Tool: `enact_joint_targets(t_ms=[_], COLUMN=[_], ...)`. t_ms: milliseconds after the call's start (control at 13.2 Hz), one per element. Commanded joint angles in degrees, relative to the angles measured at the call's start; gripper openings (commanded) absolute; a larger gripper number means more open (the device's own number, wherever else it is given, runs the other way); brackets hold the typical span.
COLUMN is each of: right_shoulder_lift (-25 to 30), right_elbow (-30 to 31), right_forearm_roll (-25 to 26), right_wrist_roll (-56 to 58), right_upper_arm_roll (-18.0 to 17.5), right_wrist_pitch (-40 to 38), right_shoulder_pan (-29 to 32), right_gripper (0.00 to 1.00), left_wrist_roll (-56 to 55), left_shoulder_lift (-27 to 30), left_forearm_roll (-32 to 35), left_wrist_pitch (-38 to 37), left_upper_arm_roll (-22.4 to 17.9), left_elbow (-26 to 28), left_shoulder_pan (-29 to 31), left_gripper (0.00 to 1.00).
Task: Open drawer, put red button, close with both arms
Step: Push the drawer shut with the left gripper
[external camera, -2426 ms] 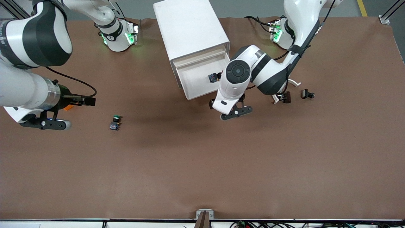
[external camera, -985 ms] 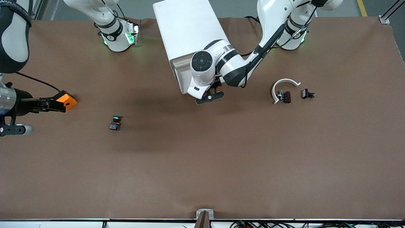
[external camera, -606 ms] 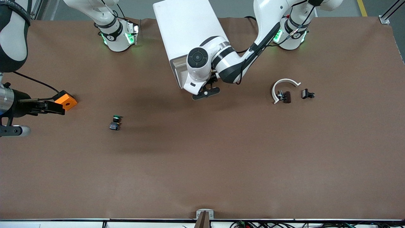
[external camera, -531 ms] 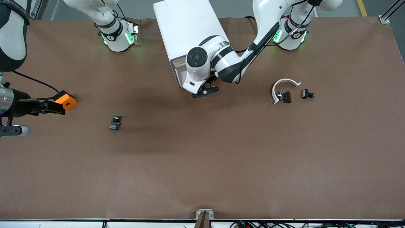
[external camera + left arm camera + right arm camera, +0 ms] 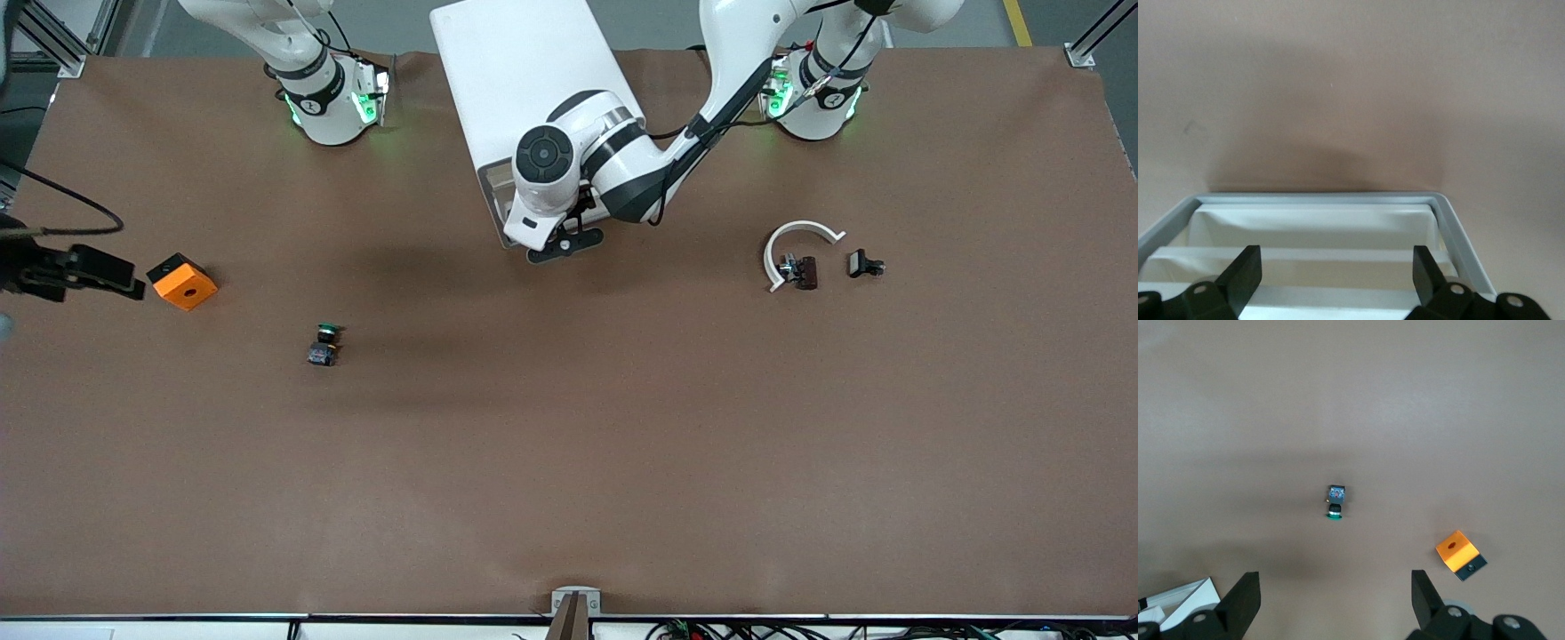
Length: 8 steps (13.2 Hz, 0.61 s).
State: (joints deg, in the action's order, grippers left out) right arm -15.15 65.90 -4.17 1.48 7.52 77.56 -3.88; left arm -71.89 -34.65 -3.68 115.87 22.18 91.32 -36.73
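Note:
The red button is hidden; it shows in no view. The white cabinet (image 5: 524,80) stands between the arms' bases, and its drawer (image 5: 494,197) is shut. My left arm's wrist (image 5: 544,158) is over the drawer's front and hides the gripper there. In the left wrist view my left gripper (image 5: 1336,280) is open and empty over the drawer's rim (image 5: 1318,198). My right gripper (image 5: 100,267) is open and empty, high over the table at the right arm's end, beside the orange cube (image 5: 182,281). It also shows in the right wrist view (image 5: 1336,600).
A green-capped button (image 5: 324,342) lies on the table nearer the front camera than the cube; both show in the right wrist view, button (image 5: 1335,501) and cube (image 5: 1459,553). A white arc piece (image 5: 800,233), a dark brown part (image 5: 805,271) and a black clip (image 5: 864,264) lie toward the left arm's end.
My left arm has moved toward the cabinet and the drawer has slid all the way in, hiding the red button. My right arm has drawn back off the orange cube toward the table's end.

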Motion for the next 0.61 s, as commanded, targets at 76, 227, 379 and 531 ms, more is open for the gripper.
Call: enact_joint_targets(t_ms=[76, 227, 379, 531], right_shoulder_lift=[8.0, 12.1, 13.7, 15.8], right_elbow=[10.1, 15.1, 15.8, 15.7], right_forearm_roll=[3.0, 3.0, 3.1, 3.2], right_wrist_roll=[0.6, 2.5, 5.0, 4.9], right_upper_arm_roll=[-0.8, -0.7, -0.7, -1.1], right_wrist_pitch=[1.3, 3.5, 3.0, 2.2], right_shoulder_pan=[0.8, 1.2, 2.0, 1.6], right_gripper=[1.00, 1.00, 1.00, 1.00], left_wrist_roll=[-2.3, -2.5, -2.5, -2.5], left_shoulder_lift=[0.2, -0.2, -0.5, -0.6], left_forearm_roll=[-1.3, -4.0, -5.5, -5.7], left_wrist_pitch=[0.0, 0.0, -0.3, -0.6], left_upper_arm_roll=[0.2, 0.2, 0.2, 0.1], left_elbow=[-0.3, -0.4, -0.6, -0.6], left_shoulder_pan=[-1.9, -2.0, -2.6, -2.6], left_gripper=[1.00, 1.00, 1.00, 1.00])
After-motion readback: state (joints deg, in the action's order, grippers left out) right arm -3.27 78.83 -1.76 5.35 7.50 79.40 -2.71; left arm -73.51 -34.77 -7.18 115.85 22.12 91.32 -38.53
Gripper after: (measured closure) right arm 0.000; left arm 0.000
